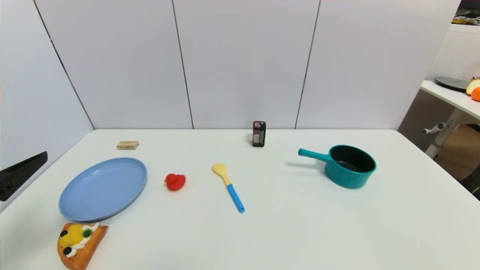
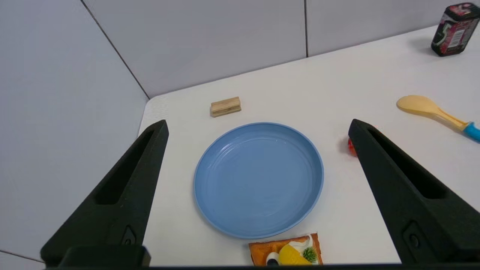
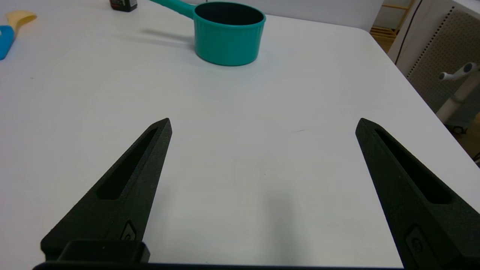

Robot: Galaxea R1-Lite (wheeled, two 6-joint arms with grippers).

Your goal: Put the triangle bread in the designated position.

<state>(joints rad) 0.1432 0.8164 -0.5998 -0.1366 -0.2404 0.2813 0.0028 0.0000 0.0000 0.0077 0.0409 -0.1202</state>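
Note:
The triangle bread (image 1: 79, 243), an orange-brown wedge topped with yellow fruit, white cream and dark berries, lies at the table's front left, just in front of the blue plate (image 1: 103, 188). In the left wrist view the triangle bread (image 2: 287, 253) shows close below the blue plate (image 2: 258, 179). My left gripper (image 2: 258, 127) hangs open in the air short of the plate with nothing between its fingers; one finger (image 1: 22, 173) pokes in at the head view's left edge. My right gripper (image 3: 262, 125) is open over bare table at the front right, out of the head view.
A tan block (image 1: 127, 145) lies behind the plate. A red duck (image 1: 175, 182), a yellow spoon with a blue handle (image 1: 228, 185), a dark can (image 1: 258, 133) and a teal pot (image 1: 347, 165) stand across the table. Wall panels close the back and left.

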